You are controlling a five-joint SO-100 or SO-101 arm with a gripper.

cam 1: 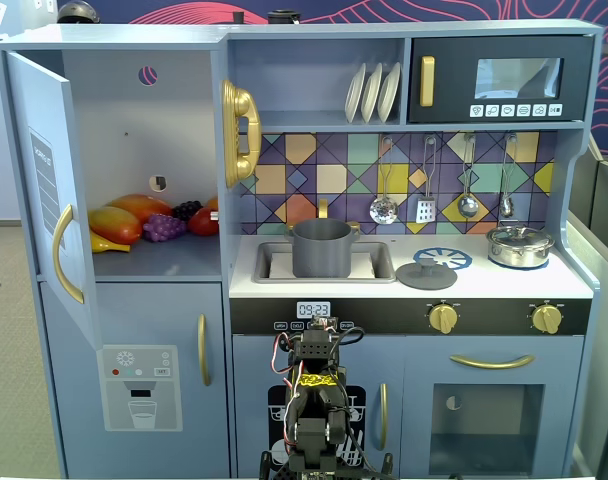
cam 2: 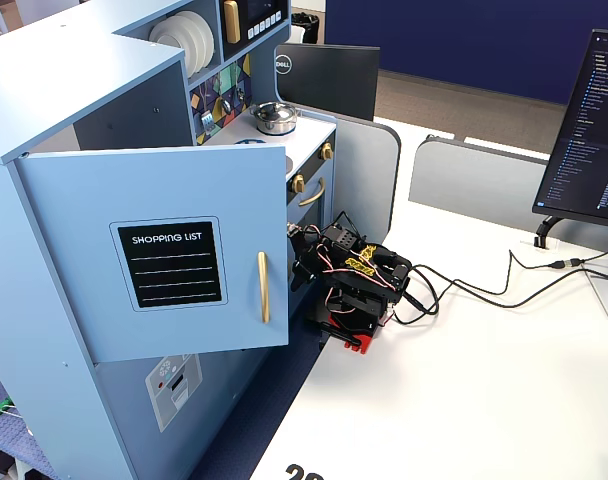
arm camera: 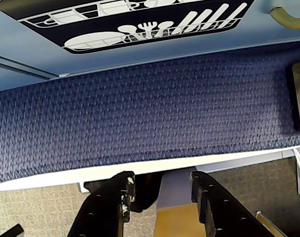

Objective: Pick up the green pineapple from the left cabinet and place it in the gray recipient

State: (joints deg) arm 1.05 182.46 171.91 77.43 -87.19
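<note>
We read "SHOPPING LIST" in white capitals on the black panel (cam 2: pixel 174 265) on the outside of the open cabinet door (cam 2: pixel 154 250) in a fixed view. Behind the toy kitchen, the black monitor back (cam 2: pixel 329 80) carries the round Dell badge (cam 2: pixel 281 64). In a fixed view from the front, the small clock display (cam 1: pixel 313 310) on the black stove strip shows 09:23. The screen text on the monitor at right (cam 2: pixel 589 130) is too small for us to read
</note>
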